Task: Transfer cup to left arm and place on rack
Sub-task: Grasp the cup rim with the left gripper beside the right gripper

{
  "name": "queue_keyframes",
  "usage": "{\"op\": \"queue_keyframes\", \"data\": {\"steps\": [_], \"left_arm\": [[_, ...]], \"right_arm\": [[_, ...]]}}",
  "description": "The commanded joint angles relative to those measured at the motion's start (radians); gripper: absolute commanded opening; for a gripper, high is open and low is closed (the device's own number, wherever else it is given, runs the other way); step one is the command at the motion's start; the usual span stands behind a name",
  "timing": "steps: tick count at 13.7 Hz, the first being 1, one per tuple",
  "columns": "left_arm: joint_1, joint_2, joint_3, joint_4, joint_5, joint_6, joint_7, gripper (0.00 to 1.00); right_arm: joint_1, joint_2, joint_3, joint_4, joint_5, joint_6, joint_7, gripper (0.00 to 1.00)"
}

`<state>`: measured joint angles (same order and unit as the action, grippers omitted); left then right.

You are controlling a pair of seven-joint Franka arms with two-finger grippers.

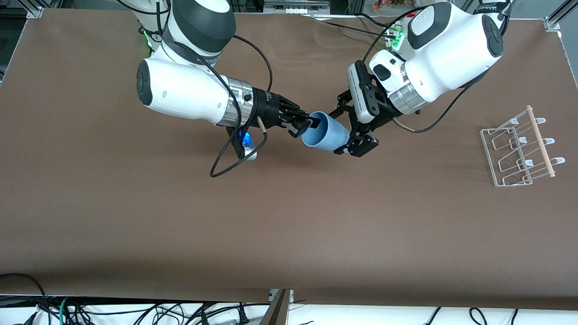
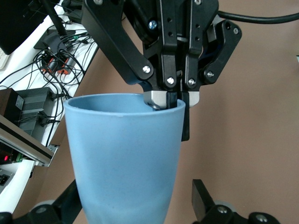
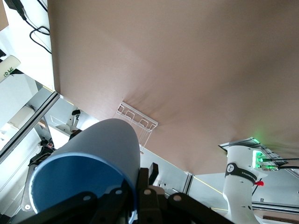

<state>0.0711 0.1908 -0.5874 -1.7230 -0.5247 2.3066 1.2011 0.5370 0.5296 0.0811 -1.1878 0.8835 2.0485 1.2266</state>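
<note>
The light-blue cup (image 1: 326,133) hangs tilted in the air over the middle of the table, between both grippers. My right gripper (image 1: 305,124) is shut on the cup's rim, one finger inside and one outside; this shows in the left wrist view (image 2: 170,100) and the right wrist view (image 3: 140,205). My left gripper (image 1: 344,131) is open with its fingers on either side of the cup's base, a gap showing beside one finger (image 2: 201,198). The cup fills the left wrist view (image 2: 124,154) and shows in the right wrist view (image 3: 93,154). The white wire rack (image 1: 519,149) stands at the left arm's end of the table.
The brown table (image 1: 289,216) stretches wide under both arms. A black cable loop (image 1: 226,167) hangs below the right wrist. The rack also shows small in the right wrist view (image 3: 137,122). Cables lie off the table's edge nearest the front camera.
</note>
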Motion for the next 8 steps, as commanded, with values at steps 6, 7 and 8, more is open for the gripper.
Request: {"op": "queue_keyframes", "data": {"steps": [6, 7, 8], "left_arm": [[-0.002, 0.021, -0.015, -0.02, 0.026, 0.074, -0.026, 0.12], [-0.002, 0.019, -0.015, -0.02, 0.026, 0.074, -0.028, 0.0], [-0.002, 0.019, -0.015, -0.018, 0.026, 0.076, -0.026, 0.0]], "right_arm": [[-0.006, 0.009, 0.006, 0.028, 0.022, -0.004, -0.002, 0.0], [-0.006, 0.009, 0.006, 0.028, 0.022, -0.004, -0.002, 0.0], [-0.006, 0.009, 0.006, 0.028, 0.022, -0.004, -0.002, 0.0]]}}
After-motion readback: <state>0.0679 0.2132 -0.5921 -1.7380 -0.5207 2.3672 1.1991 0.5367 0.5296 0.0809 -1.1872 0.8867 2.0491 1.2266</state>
